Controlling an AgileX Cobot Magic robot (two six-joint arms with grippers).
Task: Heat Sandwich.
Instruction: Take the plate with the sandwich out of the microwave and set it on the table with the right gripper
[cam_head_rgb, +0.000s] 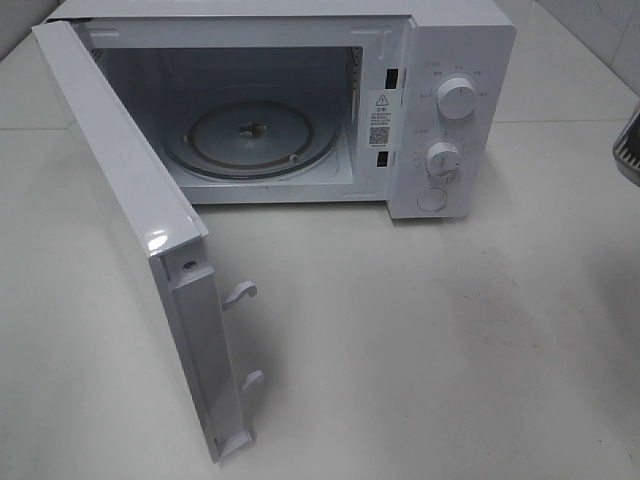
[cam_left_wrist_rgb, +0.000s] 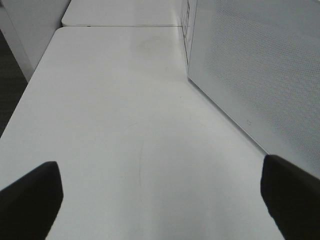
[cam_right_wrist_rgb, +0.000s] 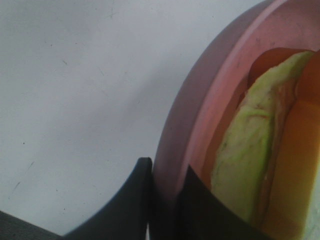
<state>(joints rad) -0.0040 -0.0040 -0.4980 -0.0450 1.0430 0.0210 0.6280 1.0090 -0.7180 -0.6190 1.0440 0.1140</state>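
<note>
sandwich (cam_right_wrist_rgb: 260, 150) lies on the pink plate (cam_right_wrist_rgb: 200, 115), soft and easily crushed, so best carried by the stiff plate rim, where the right fingers (cam_right_wrist_rgb: 162, 200) are clamped; left fingers (cam_left_wrist_rgb: 30, 200) stand wide apart, empty, over the bench (cam_left_wrist_rgb: 125, 125).

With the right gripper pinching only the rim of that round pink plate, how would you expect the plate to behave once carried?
The round pink plate looks rigid, so it probably won't flex. Gripped only at its rim by the right gripper, it may sag away from the fingers. The sandwich lies loose on it, so tilting could let it slide.
</note>
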